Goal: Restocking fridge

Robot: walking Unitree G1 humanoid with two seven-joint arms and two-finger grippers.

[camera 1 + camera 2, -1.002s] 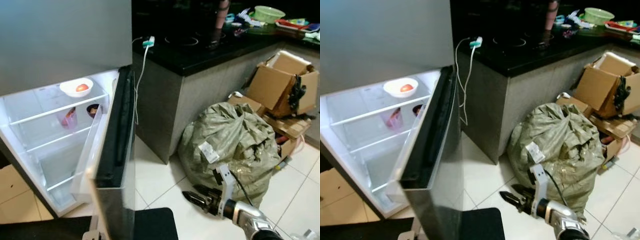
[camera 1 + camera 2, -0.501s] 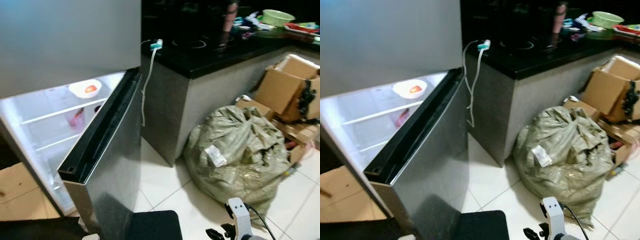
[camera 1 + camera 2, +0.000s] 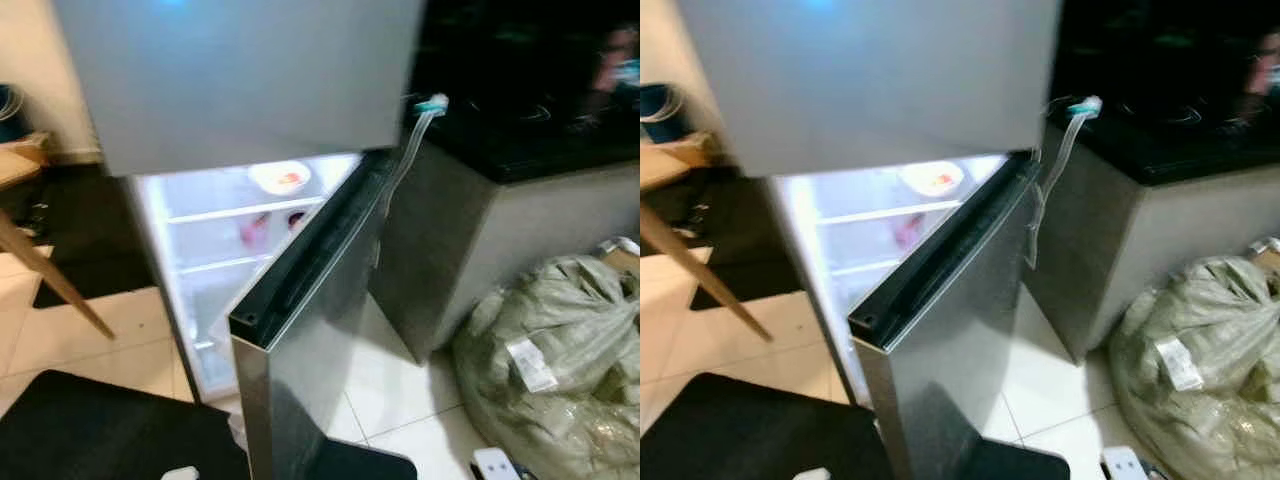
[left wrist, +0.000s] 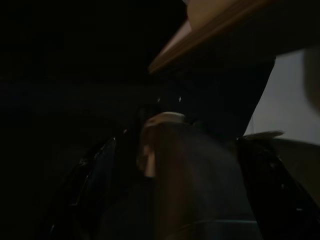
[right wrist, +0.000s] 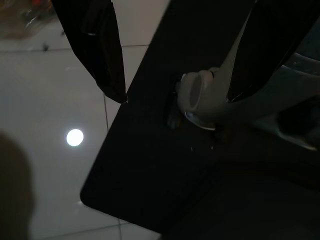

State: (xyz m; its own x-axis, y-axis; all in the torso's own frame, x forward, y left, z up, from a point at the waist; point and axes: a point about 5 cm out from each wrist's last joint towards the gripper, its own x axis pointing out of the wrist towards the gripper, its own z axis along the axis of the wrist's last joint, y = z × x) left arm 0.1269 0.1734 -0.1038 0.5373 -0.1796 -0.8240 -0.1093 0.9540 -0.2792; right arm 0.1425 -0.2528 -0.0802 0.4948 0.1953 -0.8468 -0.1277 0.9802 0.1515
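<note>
The fridge (image 3: 250,80) stands with its lower door (image 3: 310,330) swung partly open, the lit compartment showing behind the door's dark top edge. Inside, on the upper glass shelf (image 3: 245,208), sits a white bowl (image 3: 279,178) holding something red; below that shelf a pinkish item (image 3: 252,230) can be made out, too blurred to identify. Just beside the fridge on the door's side runs a black countertop (image 3: 540,130), with a white cable (image 3: 405,170) hanging from its near corner down past the door. On the tiled floor (image 3: 390,400) further out from the counter lies a large greenish-grey sack (image 3: 560,370). On the fridge's other side a wooden leg (image 3: 55,285) slants across the floor. The right gripper (image 5: 175,75) hangs over a black mat (image 5: 165,165) with its fingers (image 5: 100,50) spread apart and nothing between them. The left gripper (image 4: 170,175) sits in deep shade; whether it is open cannot be told.
</note>
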